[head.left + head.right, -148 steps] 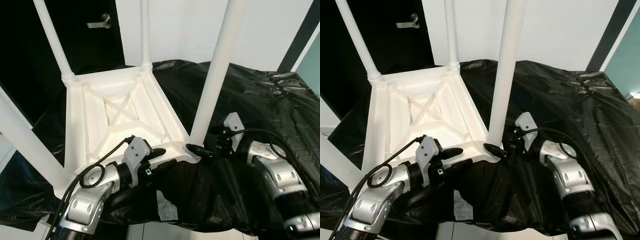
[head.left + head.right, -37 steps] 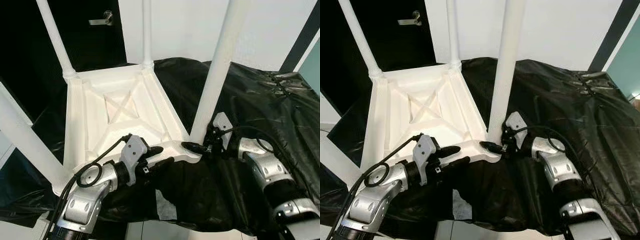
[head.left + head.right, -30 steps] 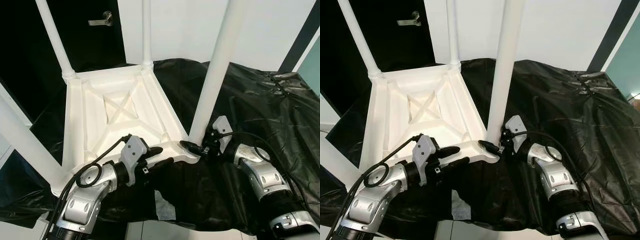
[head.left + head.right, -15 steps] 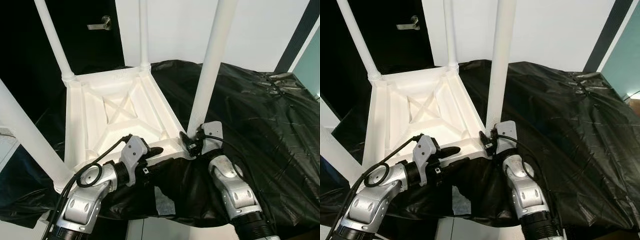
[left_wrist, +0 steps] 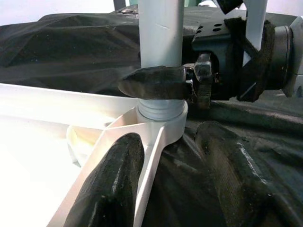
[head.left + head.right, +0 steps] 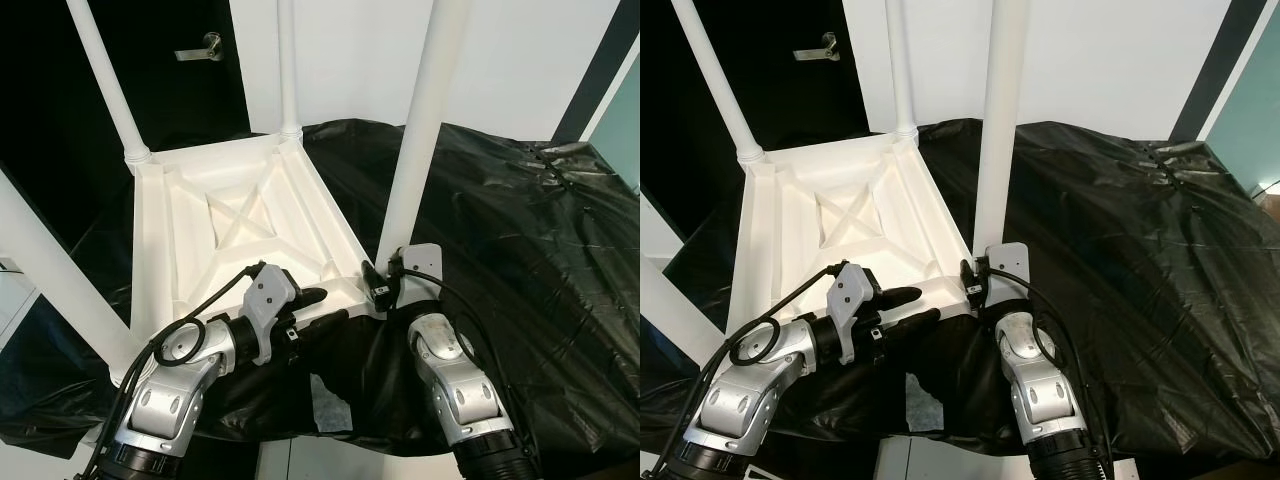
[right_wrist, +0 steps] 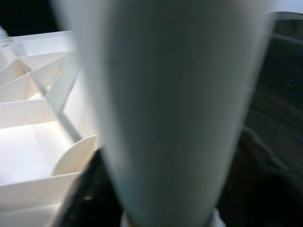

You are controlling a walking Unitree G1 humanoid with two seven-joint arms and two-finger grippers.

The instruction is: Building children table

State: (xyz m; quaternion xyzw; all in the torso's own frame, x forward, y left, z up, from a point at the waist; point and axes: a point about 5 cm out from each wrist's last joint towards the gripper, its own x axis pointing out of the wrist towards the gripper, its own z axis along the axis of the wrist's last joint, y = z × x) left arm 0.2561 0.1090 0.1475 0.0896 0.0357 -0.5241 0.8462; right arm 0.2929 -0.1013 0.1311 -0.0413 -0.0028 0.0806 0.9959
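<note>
1. Left eye view: the white children's table is flipped upside down on a surface draped in crinkly black plastic sheet, ribbed underside with an X brace facing up, and four white legs poking upward.

2. The near-right leg stands upright in its corner socket, right at the table's near edge, closest to both arms.

3. The right gripper is pressed in at the very base of that leg. In the left wrist view one black finger lies across the front of the leg just above the collar, touching it. The right wrist view is basically a blurry white tube up close, with the table's ribs off to one side. So it looks clamped around the leg, fingers closed onto it.

4. The left gripper sits at the near rim of the table, just beside that same corner. Its fingers are spread apart: one rests over the white rim inside the frame, and the other is outside over the black sheet. Straddling the edge, but can't really say it's squeezing anything.

5. Behind it all there's a white wall and a dark door with a metal door handle on the far left.
</note>
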